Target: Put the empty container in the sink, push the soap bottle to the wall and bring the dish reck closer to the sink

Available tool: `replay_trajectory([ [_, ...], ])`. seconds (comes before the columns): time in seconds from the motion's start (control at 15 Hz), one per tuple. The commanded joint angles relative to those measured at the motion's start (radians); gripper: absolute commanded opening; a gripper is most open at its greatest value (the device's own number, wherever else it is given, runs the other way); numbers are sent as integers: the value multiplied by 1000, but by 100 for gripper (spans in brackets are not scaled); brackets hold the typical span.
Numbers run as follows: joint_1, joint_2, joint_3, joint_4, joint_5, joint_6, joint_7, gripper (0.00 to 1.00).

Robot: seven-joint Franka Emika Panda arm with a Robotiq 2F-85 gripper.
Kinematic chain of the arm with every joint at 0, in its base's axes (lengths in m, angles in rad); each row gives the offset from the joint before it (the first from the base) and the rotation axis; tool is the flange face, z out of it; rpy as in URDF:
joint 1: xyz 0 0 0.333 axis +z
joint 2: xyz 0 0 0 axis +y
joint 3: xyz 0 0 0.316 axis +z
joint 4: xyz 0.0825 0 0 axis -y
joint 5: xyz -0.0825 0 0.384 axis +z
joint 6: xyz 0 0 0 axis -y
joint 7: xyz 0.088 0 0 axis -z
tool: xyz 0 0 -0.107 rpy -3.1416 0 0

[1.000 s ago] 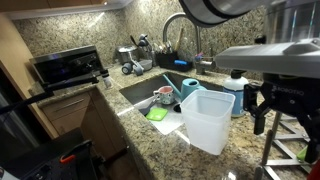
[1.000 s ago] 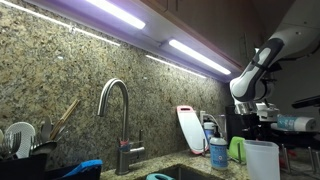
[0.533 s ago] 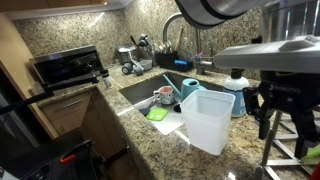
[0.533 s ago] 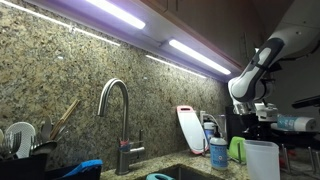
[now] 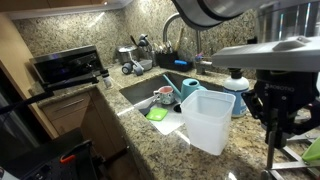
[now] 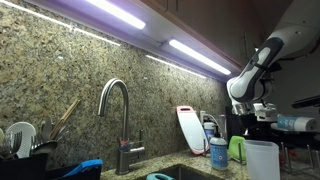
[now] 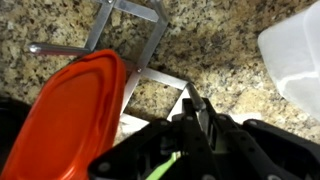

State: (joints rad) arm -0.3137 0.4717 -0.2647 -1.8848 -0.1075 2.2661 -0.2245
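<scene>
Three jobs wait, and none of them looks done. The empty container [image 5: 208, 120] stands on the worktop [image 5: 243, 148] at the near edge of the sink [image 5: 137, 90], not inside it. The soap bottle [image 5: 236, 82] stands just behind the tub, out from the wall [image 6: 60, 70]. The hand [image 7: 197, 108] hangs over the dish rack [image 7: 128, 30], right beside the tub, with the rack's orange plate [image 7: 75, 120] below it. In the wrist view its fingers look pressed together, with a metal post of the rack between them.

The tub most likely comes next. To do that well, the hand should let go of the rack and go up a little before it goes sideways (the rack's wires stand just under it). Then it should spread its fingers and put one inside the tub's wall and one outside. A soft pinch is best, because thin plastic bends. It should lift the tub straight up, carry it over the sink and set it down gently. A red-and-white cup [image 5: 163, 97] and a teal jug [image 5: 190, 90] already sit at the sink, so the bare part of the basin is the place to aim for.

The worktop is speckled brown stone. It looks hard and smooth, so a bumped tub could slide. The wall is the same stone. Long lights [image 6: 190, 50] shine under the cupboards, and a tall bent faucet [image 6: 113, 95] rises at the sink's back edge. A black oven box [image 5: 65, 65] sits toward the far corner of the worktop.
</scene>
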Motion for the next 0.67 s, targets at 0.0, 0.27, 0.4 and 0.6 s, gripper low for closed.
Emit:
replay_trajectory([
  [0.0,7,-1,-1,-6,-32,8,46,2],
  [0.27,0,-11,9,-4,-10,-8,33,3],
  [0.4,-18,-16,27,8,37,-47,10,3],
  [0.6,-50,-19,48,31,127,-89,-7,3],
])
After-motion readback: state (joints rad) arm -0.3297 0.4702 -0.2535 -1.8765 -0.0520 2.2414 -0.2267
